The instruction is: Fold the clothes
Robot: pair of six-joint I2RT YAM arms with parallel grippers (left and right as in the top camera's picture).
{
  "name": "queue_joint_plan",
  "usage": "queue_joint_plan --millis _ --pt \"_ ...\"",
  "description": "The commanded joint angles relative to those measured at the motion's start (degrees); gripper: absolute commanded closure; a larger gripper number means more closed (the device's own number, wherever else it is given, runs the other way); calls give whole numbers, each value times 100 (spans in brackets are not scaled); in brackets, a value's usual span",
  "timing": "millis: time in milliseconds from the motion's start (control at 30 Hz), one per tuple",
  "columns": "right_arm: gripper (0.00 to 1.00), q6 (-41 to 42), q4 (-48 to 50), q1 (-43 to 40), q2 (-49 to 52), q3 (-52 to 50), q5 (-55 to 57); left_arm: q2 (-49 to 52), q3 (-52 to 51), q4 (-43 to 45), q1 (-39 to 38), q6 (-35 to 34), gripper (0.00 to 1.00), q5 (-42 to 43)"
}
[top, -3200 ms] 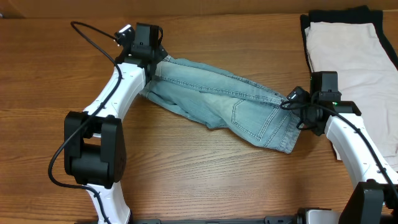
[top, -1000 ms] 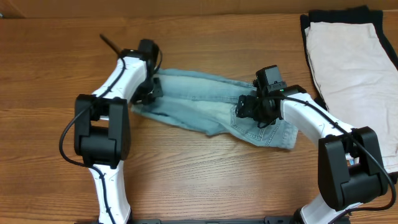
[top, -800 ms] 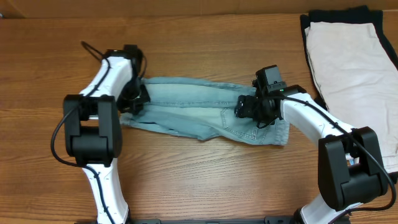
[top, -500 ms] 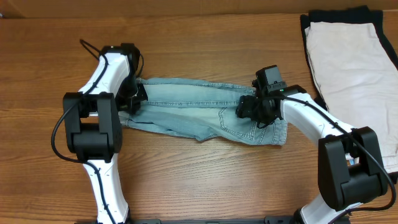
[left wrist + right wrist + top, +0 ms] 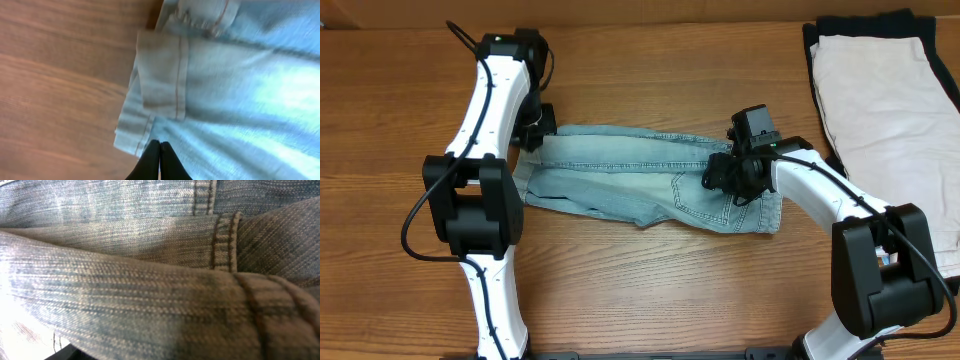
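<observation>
While jeans (image 5: 640,180) lie on counter (image 5: 620,290), left hand (image 5: 160,159) is pinched together; right hand (image 5: 730,182) sits against denim, partly open.

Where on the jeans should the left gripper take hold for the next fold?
The leg hems at the jeans' left end, approached from the bare table beyond them. They lie stacked with free edges there, close by the shut left gripper, so probably least bunching.

The jeans (image 5: 650,185) are pale washed denim, matt, with a coarse twill weave and raised seams (plainest in the right wrist view). The worktop (image 5: 650,290) is smooth wood grain, faintly sheened. The arm shells (image 5: 488,95) are glossy white plastic.
</observation>
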Motion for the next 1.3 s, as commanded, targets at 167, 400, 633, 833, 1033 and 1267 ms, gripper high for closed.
queue_joint_plan --millis 167,400,633,833,1033,1267 --pt "20 26 -13 -48 -61 17 136 -13 -173 -275 35 -903 25 -125" --pt "17 26 -13 -50 -61 17 138 -13 -221 286 -20 -1429 64 -122" --pt "16 26 -15 -50 -61 17 138 -11 -702 673 -192 -1552 80 -216" --pt "16 26 -15 -50 -61 17 138 -13 -1147 789 -195 -1687 76 -525" --pt "16 26 -15 -48 -61 17 138 -13 -1217 1025 -190 -1738 65 -575" --pt "16 26 -13 -48 -61 17 138 -11 -1220 1451 -199 -1851 60 -474"
